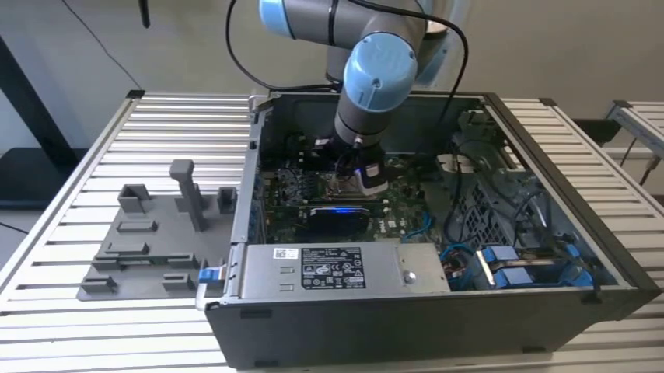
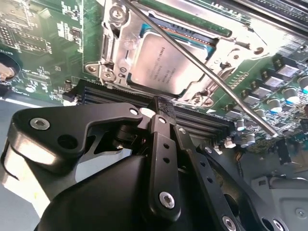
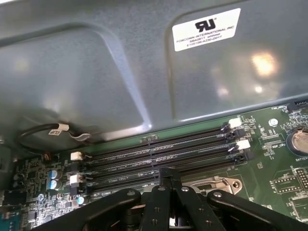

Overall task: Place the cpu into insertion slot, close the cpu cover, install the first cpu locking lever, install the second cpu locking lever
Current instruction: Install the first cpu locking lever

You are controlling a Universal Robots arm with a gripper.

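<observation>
Inside the case, we see the cpu (image 2: 161, 65) seated in the insertion slot (image 2: 120, 72), cover frame seemingly down; one lever (image 2: 211, 74) looks unlatched. Gripper (image 2: 158, 103) clenched, empty, just beside the slot.

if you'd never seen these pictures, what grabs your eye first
First the blue-capped arm reaching down into the open computer case on the slatted table in the exterior view. Then, in the second wrist view, the cpu lying in the insertion slot under its silver frame, a thin lever slanting across it, with the black gripper close by, its fingers together.
</observation>
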